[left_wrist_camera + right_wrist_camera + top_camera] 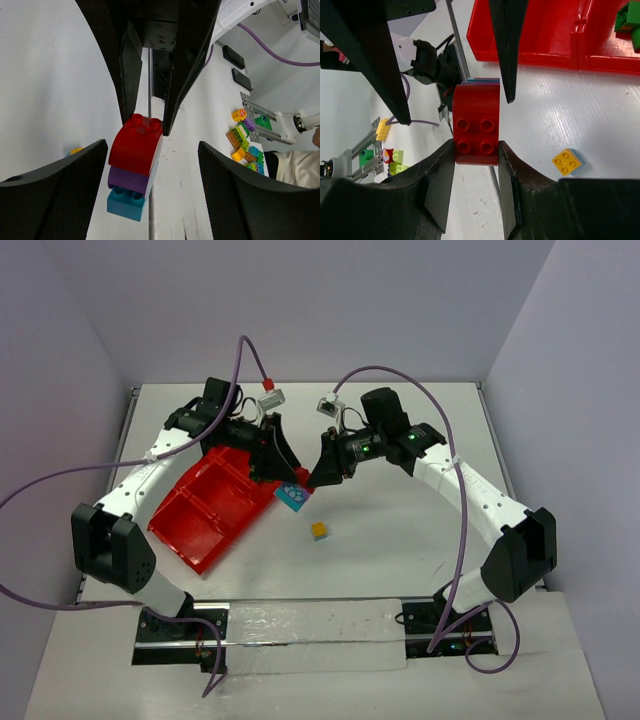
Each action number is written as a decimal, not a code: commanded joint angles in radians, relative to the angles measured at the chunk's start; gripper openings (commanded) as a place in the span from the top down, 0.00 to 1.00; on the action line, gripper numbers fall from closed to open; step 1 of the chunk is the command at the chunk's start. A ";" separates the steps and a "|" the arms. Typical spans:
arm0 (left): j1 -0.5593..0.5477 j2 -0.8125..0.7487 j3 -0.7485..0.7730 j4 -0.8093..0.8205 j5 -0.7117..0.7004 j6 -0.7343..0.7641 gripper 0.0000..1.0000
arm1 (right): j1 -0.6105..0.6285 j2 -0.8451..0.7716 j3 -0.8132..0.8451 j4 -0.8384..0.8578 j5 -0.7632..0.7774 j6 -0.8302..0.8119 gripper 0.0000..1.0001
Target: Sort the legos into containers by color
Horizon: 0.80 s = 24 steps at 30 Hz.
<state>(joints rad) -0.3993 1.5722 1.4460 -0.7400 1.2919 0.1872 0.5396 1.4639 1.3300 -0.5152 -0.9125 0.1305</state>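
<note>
Between right gripper (476, 150) fingertips: red-topped lego stack (476, 115), clamped; left gripper (151, 150) flanking, apart.

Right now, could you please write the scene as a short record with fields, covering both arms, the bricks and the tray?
right fingers: shut on the stack, gripping its red brick
stack: red on purple on teal
left fingers: open, one on each side of the stack, apart from it
tray: red, left of the stack
in tray: green bricks in one compartment
loose: yellow brick on the table, nearer the arm bases than the stack
</note>
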 commanded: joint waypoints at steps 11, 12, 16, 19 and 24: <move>-0.018 0.023 0.051 -0.038 0.017 0.059 0.29 | -0.004 -0.002 0.049 0.010 -0.017 -0.003 0.75; -0.019 0.024 0.050 -0.038 0.016 0.060 0.30 | -0.003 -0.001 0.050 0.011 -0.016 -0.002 0.75; -0.022 0.028 0.050 -0.045 0.022 0.067 0.34 | -0.004 -0.002 0.051 0.014 -0.017 0.002 0.75; -0.023 0.028 0.048 -0.038 0.024 0.061 0.38 | -0.004 0.000 0.051 0.015 -0.017 0.005 0.75; -0.024 0.023 0.045 -0.030 0.032 0.058 0.44 | -0.004 -0.002 0.051 0.018 -0.016 0.006 0.75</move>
<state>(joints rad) -0.4118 1.6012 1.4464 -0.7753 1.2800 0.2200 0.5396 1.4639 1.3305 -0.5172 -0.9225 0.1357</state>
